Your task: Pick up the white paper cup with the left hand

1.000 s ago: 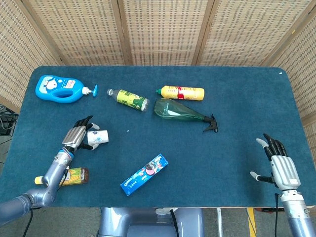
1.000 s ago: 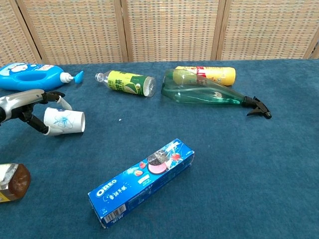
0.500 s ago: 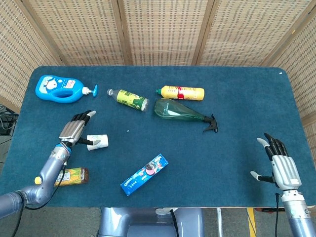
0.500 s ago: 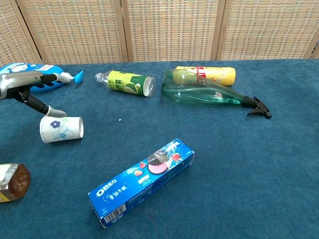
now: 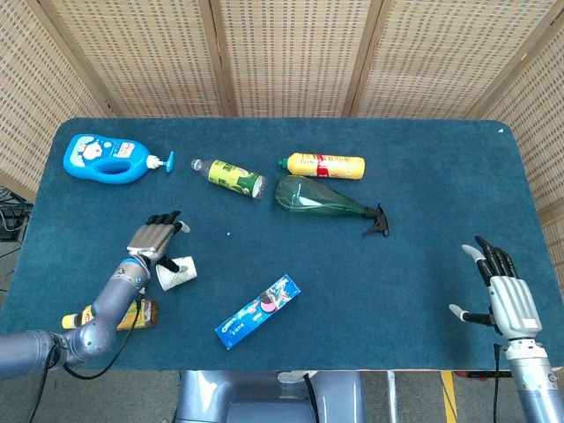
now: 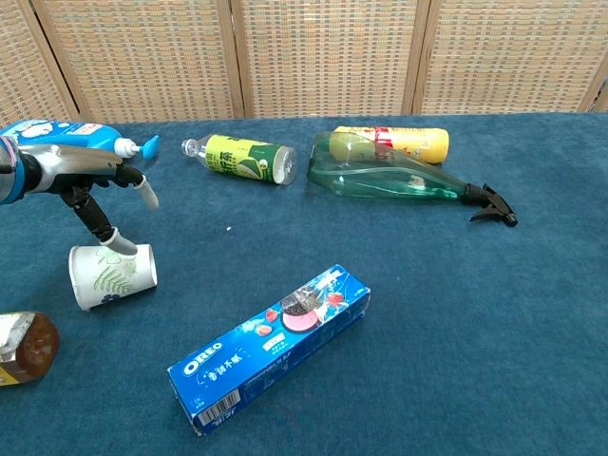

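The cup (image 6: 112,275) is white paper with a green leaf print and a small blue mark on its wall, and it lies on its side on the blue table (image 6: 456,313), near the left edge. In the chest view its open mouth faces left and a little toward the camera, the closed base to the right, so its long axis runs roughly left to right with a slight tilt; in the head view the cup (image 5: 176,273) sits just below and right of the left hand (image 5: 152,240). That hand hovers over the cup with fingers spread and grasps nothing; in the chest view one downward fingertip (image 6: 122,243) touches or nearly touches the cup's upper wall, and I cannot tell which. The right hand (image 5: 507,300) hovers over the table's near right corner, well apart from everything, fingers extended and apart, holding nothing. Beside the left arm, near the table's front edge, lies a brown bottle (image 6: 24,350). An Oreo box (image 6: 271,347) lies diagonally right of the cup. Along the far side lie a blue pump bottle (image 5: 110,159), a green-label bottle (image 6: 242,157), a yellow bottle (image 5: 324,165) and a clear green spray bottle (image 6: 399,180) with its black nozzle pointing right
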